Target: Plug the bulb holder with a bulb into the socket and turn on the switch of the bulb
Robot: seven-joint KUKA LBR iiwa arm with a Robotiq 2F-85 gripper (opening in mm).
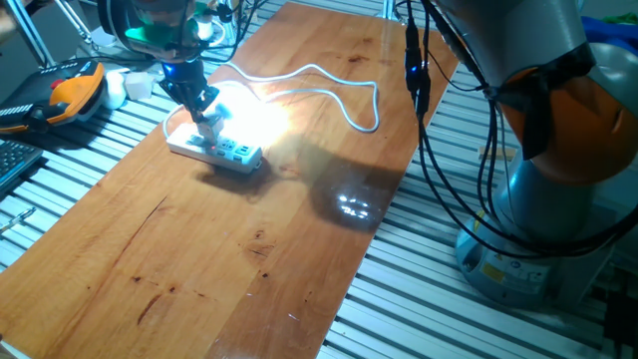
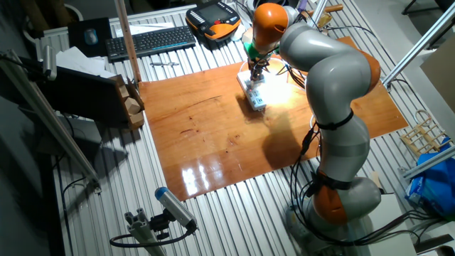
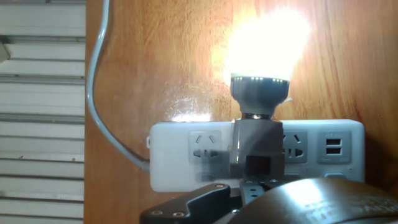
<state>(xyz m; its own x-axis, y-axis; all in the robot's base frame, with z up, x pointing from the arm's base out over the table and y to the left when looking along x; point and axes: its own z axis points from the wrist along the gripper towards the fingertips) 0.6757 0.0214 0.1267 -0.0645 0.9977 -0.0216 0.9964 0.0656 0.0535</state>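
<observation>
The bulb holder (image 3: 256, 148) sits plugged into the socket (image 3: 186, 155) on the worktop (image 1: 229, 259), bulb (image 3: 267, 43) glowing. The claw (image 1: 202, 108) hovers above it; it is fully shut.

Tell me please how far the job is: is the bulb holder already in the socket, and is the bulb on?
Both steps look done. In the hand view the bulb holder sits plugged into the socket, and its bulb glows brightly, so the switch appears to be on. The gripper hangs right over the holder; it is shut and does not grip it. What seems left is only to pull the arm away.
</observation>
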